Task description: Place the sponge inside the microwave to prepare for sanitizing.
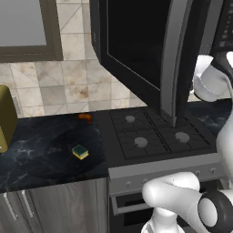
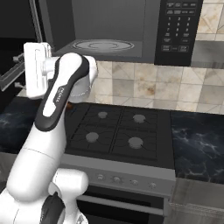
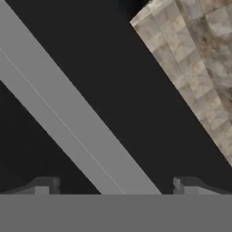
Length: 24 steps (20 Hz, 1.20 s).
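Flat, even rendered light is falling across all three pictures, with no visible lamp and no glare. The white robot arm is reading brightest, at the right of the left base view. The microwave [image 2: 113, 30] door glass is staying near black in the upper half of the left base view. A soft round shadow is darkening the counter [image 1: 27, 159] at lower left. Everything is looking slightly soft and coarse, without edge distortion.
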### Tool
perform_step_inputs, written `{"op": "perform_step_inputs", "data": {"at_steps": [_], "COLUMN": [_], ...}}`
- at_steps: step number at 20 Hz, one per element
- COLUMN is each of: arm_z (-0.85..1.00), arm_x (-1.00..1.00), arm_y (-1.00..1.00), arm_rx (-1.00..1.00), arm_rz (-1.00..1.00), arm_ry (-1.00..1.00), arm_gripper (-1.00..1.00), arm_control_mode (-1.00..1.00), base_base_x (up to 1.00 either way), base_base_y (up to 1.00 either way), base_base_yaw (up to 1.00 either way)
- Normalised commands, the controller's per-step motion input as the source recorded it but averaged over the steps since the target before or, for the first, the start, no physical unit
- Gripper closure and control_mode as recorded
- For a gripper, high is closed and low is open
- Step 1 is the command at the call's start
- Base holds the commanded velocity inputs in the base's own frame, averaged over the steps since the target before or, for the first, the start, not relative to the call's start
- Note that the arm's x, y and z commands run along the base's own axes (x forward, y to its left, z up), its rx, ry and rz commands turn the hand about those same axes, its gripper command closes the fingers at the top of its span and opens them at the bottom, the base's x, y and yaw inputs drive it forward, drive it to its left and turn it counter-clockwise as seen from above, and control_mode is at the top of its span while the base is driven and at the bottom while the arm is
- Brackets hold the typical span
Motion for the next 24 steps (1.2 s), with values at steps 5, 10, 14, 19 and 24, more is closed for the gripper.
{"op": "perform_step_inputs", "data": {"at_steps": [5,10,14,19,24], "arm_z": [0.00,0.00,0.00,0.00,-0.20], "arm_x": [-0.01,0.00,0.00,0.00,0.05], "arm_y": [0.89,0.64,0.49,0.27,-0.40], "arm_rx": [-0.04,-0.07,-0.06,-0.11,-0.11], "arm_rz": [-0.04,-0.13,-0.13,-0.13,-0.05], "arm_ry": [0.00,-0.03,0.00,0.00,0.00], "arm_gripper": [-1.00,-1.00,-1.00,-1.00,-1.00], "arm_control_mode": [-1.00,-1.00,-1.00,-1.00,-1.00], "base_base_x": [0.00,0.00,0.00,0.00,0.00], "base_base_y": [0.00,0.00,0.00,0.00,0.00], "base_base_yaw": [0.00,0.00,0.00,0.00,0.00]}}
